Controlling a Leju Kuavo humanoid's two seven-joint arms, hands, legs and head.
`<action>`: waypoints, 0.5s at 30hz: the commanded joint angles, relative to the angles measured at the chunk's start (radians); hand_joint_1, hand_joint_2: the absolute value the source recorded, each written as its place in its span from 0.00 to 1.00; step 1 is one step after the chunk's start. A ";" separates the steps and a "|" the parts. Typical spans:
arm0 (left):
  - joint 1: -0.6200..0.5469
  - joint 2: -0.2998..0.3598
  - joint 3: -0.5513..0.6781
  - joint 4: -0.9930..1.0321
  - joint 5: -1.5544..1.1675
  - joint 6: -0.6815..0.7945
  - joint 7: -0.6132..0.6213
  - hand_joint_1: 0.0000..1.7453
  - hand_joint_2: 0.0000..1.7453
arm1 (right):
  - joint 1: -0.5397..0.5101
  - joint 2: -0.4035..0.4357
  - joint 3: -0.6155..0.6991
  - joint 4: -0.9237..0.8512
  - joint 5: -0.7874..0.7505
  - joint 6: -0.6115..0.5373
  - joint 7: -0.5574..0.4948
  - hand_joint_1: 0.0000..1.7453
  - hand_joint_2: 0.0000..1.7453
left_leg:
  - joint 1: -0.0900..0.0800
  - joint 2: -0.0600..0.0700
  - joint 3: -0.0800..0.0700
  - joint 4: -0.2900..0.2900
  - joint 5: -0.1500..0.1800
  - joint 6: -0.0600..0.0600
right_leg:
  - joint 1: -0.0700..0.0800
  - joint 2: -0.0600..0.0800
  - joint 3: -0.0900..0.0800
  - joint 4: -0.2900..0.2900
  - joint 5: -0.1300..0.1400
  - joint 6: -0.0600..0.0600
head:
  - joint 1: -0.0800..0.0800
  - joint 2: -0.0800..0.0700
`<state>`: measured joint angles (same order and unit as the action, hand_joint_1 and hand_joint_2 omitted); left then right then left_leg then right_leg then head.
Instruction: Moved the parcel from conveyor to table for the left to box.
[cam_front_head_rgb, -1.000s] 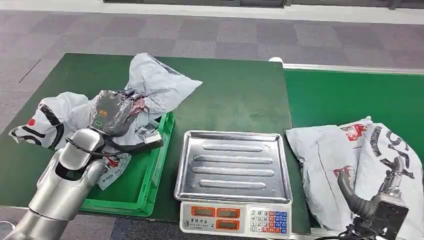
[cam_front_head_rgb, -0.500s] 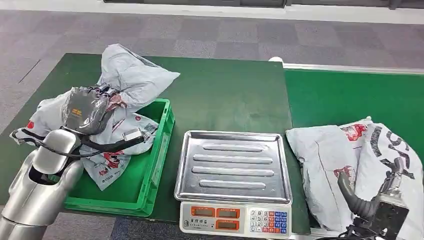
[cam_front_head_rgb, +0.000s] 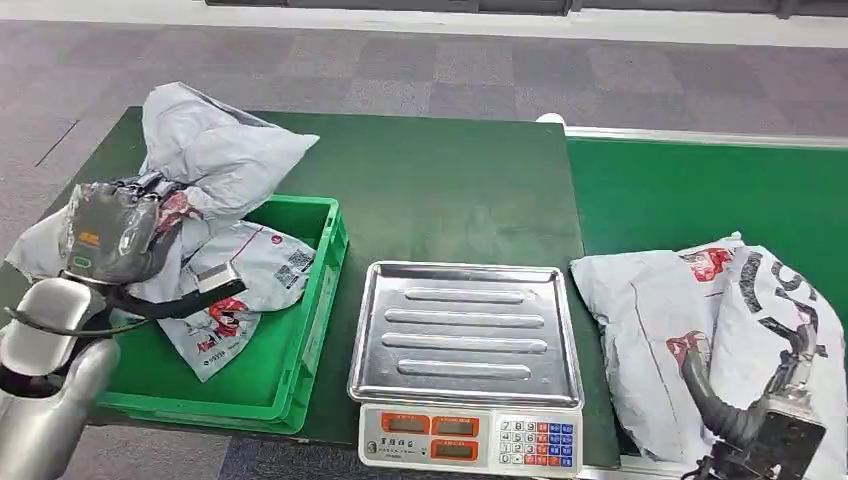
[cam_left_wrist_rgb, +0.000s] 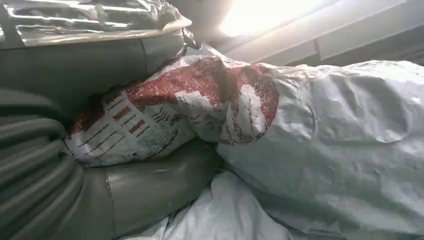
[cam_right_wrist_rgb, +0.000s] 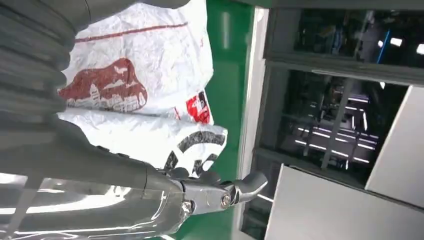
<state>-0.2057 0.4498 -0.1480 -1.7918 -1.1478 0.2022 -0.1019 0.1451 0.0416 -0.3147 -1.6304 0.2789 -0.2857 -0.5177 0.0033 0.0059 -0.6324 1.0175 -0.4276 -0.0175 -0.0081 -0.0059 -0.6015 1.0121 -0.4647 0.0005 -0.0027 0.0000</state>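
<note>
left hand grips a grey parcel at its near end; the wrist view confirms it, thumb under the crumpled red-printed plastic and fingers over it. the parcel hangs off the hand and runs up and away toward the far left corner of the tabletop, long axis roughly diagonal, its bulk lying beyond and outside the back rim of the green box. so the box sits to the near right of the held parcel, and the coming move likely needs the hand to bring the load back over the box before letting go. one printed parcel already lies in the box, just beside the hand. right hand is low at the near right, over the two parcels on the conveyor; its fingers stick out past the bag edge, and i cannot tell if it holds anything. the nearer conveyor parcel lies just beside the scale, long axis front to back, and the right hand is the closer one to it.
</note>
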 joint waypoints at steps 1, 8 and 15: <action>0.057 0.010 0.103 -0.042 0.065 -0.051 -0.026 1.00 1.00 | -0.012 0.043 -0.060 0.011 -0.006 0.008 0.005 0.00 1.00 | 0.000 0.000 0.002 -0.001 -0.001 0.000 | 0.000 0.000 0.002 -0.001 -0.001 0.000 | 0.000 0.000; 0.126 -0.024 0.119 -0.050 0.083 -0.059 -0.047 1.00 1.00 | -0.009 0.047 -0.085 -0.009 -0.005 0.025 0.014 0.00 1.00 | 0.000 0.000 0.006 -0.002 -0.002 0.000 | 0.000 0.001 0.006 -0.002 -0.002 0.000 | 0.000 0.000; 0.142 -0.053 0.101 -0.042 0.072 -0.052 -0.046 1.00 1.00 | 0.010 0.061 -0.102 -0.031 -0.002 0.030 0.012 0.00 1.00 | 0.000 -0.001 0.005 -0.002 -0.002 0.001 | 0.000 -0.001 0.006 -0.003 -0.002 0.000 | 0.000 0.000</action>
<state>-0.0674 0.4589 -0.0595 -1.8574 -1.0700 0.1545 -0.1492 0.1519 0.0538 -0.3452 -1.6484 0.2739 -0.2621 -0.5058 0.0033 0.0057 -0.6320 1.0174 -0.4288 -0.0169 -0.0081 -0.0064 -0.6008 1.0120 -0.4659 0.0008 -0.0027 0.0000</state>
